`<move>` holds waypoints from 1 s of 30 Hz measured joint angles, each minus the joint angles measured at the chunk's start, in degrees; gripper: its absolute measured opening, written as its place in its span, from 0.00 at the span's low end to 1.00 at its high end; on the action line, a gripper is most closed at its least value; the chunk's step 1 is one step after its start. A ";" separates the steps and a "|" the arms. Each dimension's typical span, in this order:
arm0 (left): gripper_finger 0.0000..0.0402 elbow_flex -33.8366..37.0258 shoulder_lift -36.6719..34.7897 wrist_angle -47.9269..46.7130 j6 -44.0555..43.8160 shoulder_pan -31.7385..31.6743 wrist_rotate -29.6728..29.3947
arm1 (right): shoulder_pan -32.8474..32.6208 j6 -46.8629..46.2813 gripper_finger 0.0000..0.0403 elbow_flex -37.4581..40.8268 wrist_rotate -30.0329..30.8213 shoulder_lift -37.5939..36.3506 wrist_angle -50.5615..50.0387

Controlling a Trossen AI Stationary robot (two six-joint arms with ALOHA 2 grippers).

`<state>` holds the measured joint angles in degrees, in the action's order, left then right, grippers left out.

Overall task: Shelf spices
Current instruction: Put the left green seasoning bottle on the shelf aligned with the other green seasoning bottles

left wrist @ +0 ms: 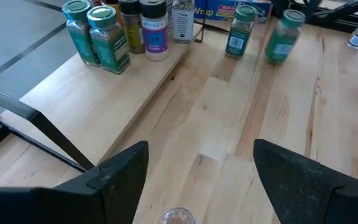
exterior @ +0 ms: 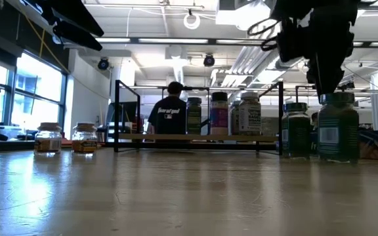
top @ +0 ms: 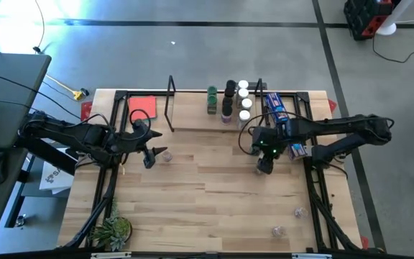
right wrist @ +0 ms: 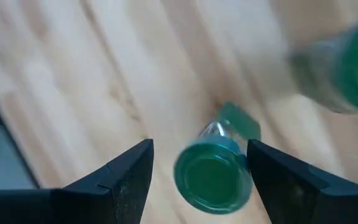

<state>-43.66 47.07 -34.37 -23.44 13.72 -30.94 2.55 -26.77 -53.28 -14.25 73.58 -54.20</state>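
The shelf [top: 200, 119] is a low light-wood rack with black uprights at the table's far edge. Several spice jars [top: 228, 99] stand upright on its right half, also in the left wrist view [left wrist: 110, 37]. My right gripper [top: 264, 165] is open and hangs over a green-lidded jar [right wrist: 213, 177] that stands upright on the table; its fingers flank the lid from above. A second green-lidded jar [exterior: 296, 129] stands close by. My left gripper [top: 149, 155] is open, high over the table, with a small clear jar [top: 165, 153] just off its fingertips.
A long blue box of plastic wrap lies right of the shelf, and a red card [top: 142, 106] lies left of it. Two small clear jars [top: 299, 212] stand near the table's near right corner. A small plant [top: 113, 232] sits at the near left corner. A person [exterior: 169, 115] sits beyond the table.
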 joint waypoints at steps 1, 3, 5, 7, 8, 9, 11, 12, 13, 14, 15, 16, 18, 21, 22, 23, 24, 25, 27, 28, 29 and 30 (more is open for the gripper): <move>0.71 0.00 0.00 0.00 0.00 0.02 0.00 | -0.68 -1.23 0.62 0.00 -0.75 0.00 1.42; 0.71 0.00 0.00 0.00 -0.04 0.00 0.00 | -1.89 -4.29 0.62 0.00 -2.51 0.00 4.89; 0.71 0.00 0.00 0.00 -0.11 0.00 0.00 | -2.73 -7.84 0.62 0.00 -4.17 0.00 7.55; 0.71 0.00 0.02 0.00 -0.07 0.00 0.00 | -3.23 -10.67 0.62 0.00 -5.79 0.00 9.48; 0.71 0.00 0.00 0.00 -0.07 0.00 0.00 | -3.43 -11.26 0.62 -0.02 -6.41 0.00 10.01; 0.71 -0.02 0.00 0.00 -0.07 0.00 0.00 | -3.70 -11.78 0.62 -0.27 -6.77 0.00 9.72; 0.71 -0.02 0.02 0.00 -0.07 0.00 0.02 | -4.32 -11.60 0.62 -1.37 -6.57 0.02 8.38; 0.71 -0.02 0.00 0.00 -0.07 0.00 0.02 | -4.68 -11.21 0.62 -2.26 -5.74 0.02 7.47; 0.71 -0.04 0.00 0.01 -0.07 0.00 0.02 | -5.08 -10.69 0.62 -3.43 -4.57 0.02 6.01; 0.71 -0.04 0.00 0.00 -0.11 0.00 0.02 | -5.55 -10.49 0.62 -4.74 -2.78 0.02 4.03; 0.71 -0.04 0.01 0.00 -0.11 0.00 0.02 | -6.10 -10.42 0.62 -6.14 -0.68 0.02 1.89; 0.71 -0.04 0.00 0.01 -0.11 0.00 0.02 | -6.69 -10.36 0.62 -7.79 1.65 0.02 -0.44; 0.71 -0.04 0.02 0.02 -0.13 0.00 0.02 | -8.13 -10.31 0.62 -11.04 6.03 0.02 -4.76; 0.71 -0.04 0.00 0.00 -0.13 0.00 0.02 | -10.63 -11.07 0.62 -14.57 10.90 -0.02 -11.06; 0.71 -0.04 0.00 0.00 -0.15 0.00 0.04 | -11.36 -11.78 0.62 -14.91 11.77 -0.02 -12.85; 0.71 -0.04 0.01 0.00 -0.14 0.00 0.04 | -12.04 -12.50 0.62 -14.98 12.39 -0.02 -14.87; 0.71 -0.04 0.00 0.00 -0.10 0.00 0.04 | -12.78 -13.99 0.62 -14.76 12.93 0.00 -16.94; 0.71 -0.04 0.01 0.00 -0.09 0.00 0.07 | -13.62 -15.77 0.62 -14.03 13.19 -0.03 -18.52; 0.71 -0.04 0.02 0.00 -0.15 0.03 0.31 | -15.56 -19.09 0.62 -11.11 13.26 -0.05 -19.94; 0.71 -0.04 0.01 -0.04 -0.15 0.23 0.31 | -16.84 -20.40 0.62 -9.33 13.26 0.00 -19.54; 0.71 -0.04 0.00 -0.04 -0.13 0.47 0.28 | -18.17 -21.65 0.62 -7.28 13.38 0.02 -18.43; 0.71 -0.04 0.00 -0.04 -0.15 0.69 0.20 | -19.36 -23.18 0.62 -5.21 13.97 0.02 -17.00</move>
<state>-43.70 47.07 -34.41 -23.59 14.41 -30.74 -16.81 -49.96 -58.49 -0.29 73.61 -71.20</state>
